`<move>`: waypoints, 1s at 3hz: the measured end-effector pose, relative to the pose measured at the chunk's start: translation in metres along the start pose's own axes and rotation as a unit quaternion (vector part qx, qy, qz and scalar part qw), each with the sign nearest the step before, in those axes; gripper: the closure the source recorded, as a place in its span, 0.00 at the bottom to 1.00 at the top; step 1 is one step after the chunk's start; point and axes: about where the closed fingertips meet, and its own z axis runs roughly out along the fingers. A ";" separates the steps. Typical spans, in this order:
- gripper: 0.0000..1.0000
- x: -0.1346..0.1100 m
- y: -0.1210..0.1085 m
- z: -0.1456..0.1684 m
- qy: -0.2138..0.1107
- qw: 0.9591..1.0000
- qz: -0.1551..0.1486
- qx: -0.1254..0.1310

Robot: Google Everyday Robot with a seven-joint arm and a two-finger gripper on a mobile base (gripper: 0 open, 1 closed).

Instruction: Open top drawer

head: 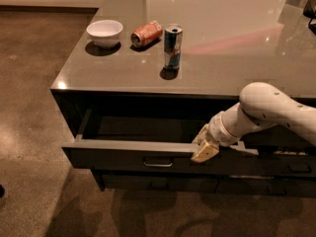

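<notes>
The top drawer (123, 158) is a wide dark grey drawer under the counter top, with a small metal bar handle (158, 163) at its centre. It stands pulled out toward me, its smooth grey inside showing. My gripper (203, 148) is at the end of the white arm coming in from the right. Its tan fingers (206, 152) rest on the top edge of the drawer front, to the right of the handle.
On the counter (222, 43) stand a white bowl (104, 32), a crushed orange can (146, 33) lying on its side, and an upright blue can (173, 39). Lower drawers (163, 181) sit shut below. Brown floor lies to the left and in front.
</notes>
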 end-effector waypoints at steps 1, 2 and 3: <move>0.43 0.000 0.000 0.000 0.000 1.000 0.000 0.000; 0.20 0.000 0.001 0.002 0.000 1.000 0.000 -0.002; 0.00 0.002 0.001 0.004 0.003 1.000 0.005 -0.011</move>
